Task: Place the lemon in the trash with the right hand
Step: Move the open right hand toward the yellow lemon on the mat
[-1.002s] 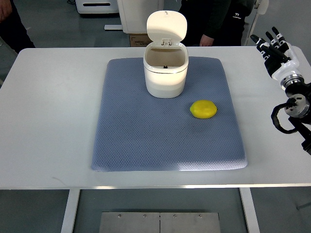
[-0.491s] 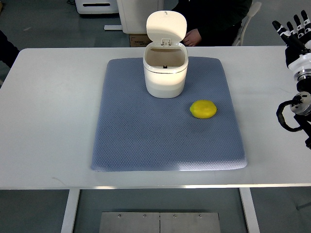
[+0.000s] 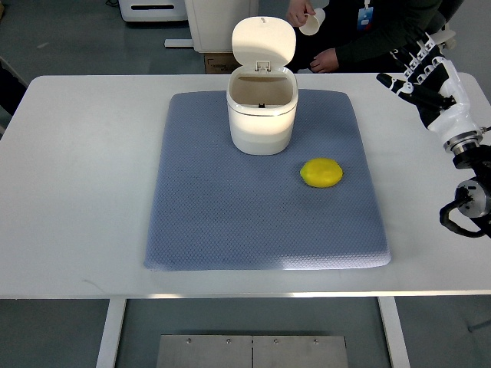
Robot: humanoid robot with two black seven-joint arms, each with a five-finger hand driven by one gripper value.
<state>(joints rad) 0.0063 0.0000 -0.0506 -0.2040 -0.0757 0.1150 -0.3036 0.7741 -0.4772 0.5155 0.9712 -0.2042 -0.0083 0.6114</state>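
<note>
A yellow lemon (image 3: 321,172) lies on the blue mat (image 3: 230,222), to the right and a little in front of the white trash bin (image 3: 261,115). The bin stands at the back middle of the mat with its lid flipped up. My right hand (image 3: 420,73) hovers over the table's back right corner, fingers spread and empty, well to the right of the lemon and behind it. The left arm does not show.
The white table (image 3: 84,184) carries the mat. A person stands behind the table's far edge, one hand (image 3: 298,14) holding a small white cup (image 3: 311,21). A cardboard box (image 3: 219,63) sits on the floor behind the bin.
My right hand has swung left and slightly up from the far right edge, now reaching over the table's back right corner. The person behind has shifted and raised a cup.
</note>
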